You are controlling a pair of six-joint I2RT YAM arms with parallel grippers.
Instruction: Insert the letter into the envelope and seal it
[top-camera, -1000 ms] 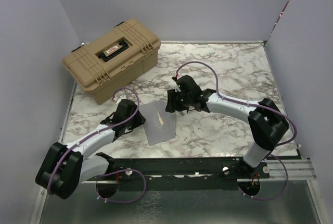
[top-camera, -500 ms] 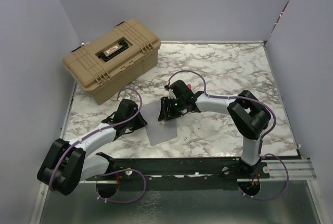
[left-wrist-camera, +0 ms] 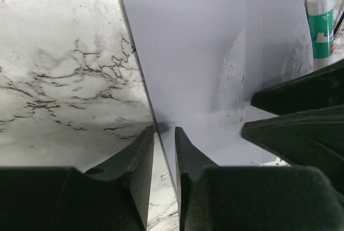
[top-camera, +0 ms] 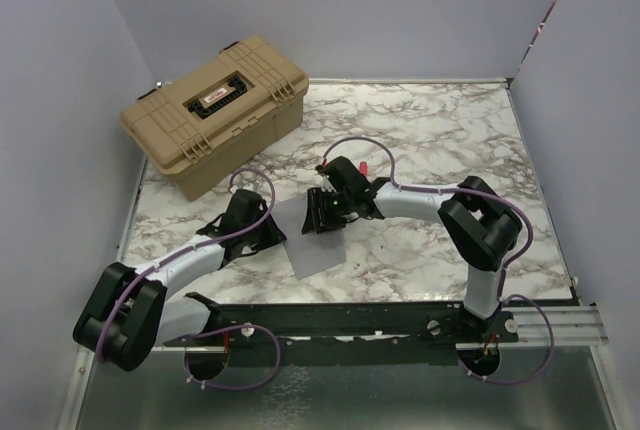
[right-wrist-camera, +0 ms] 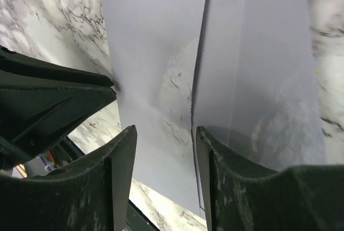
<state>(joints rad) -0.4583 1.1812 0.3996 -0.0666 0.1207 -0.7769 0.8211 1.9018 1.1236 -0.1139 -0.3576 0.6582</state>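
Tan hard-plastic case [top-camera: 215, 113] sits at the far-left corner of the marble desk [top-camera: 430, 130]. Left gripper [left-wrist-camera: 165, 130] is at the left edge of the pale grey paper envelope [top-camera: 315, 250], fingers nearly together, astride that edge. Envelope lies near the desk's near edge, left of centre, between both grippers. Right gripper [right-wrist-camera: 165, 129] is over its right part, fingers apart, fold line between them. Green-and-white tube [left-wrist-camera: 321, 24] stands just past the envelope's right side.

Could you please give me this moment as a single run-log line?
left end effector: slightly open at left edge of envelope | right end effector: open above envelope | letter: not visible | envelope: on marble table
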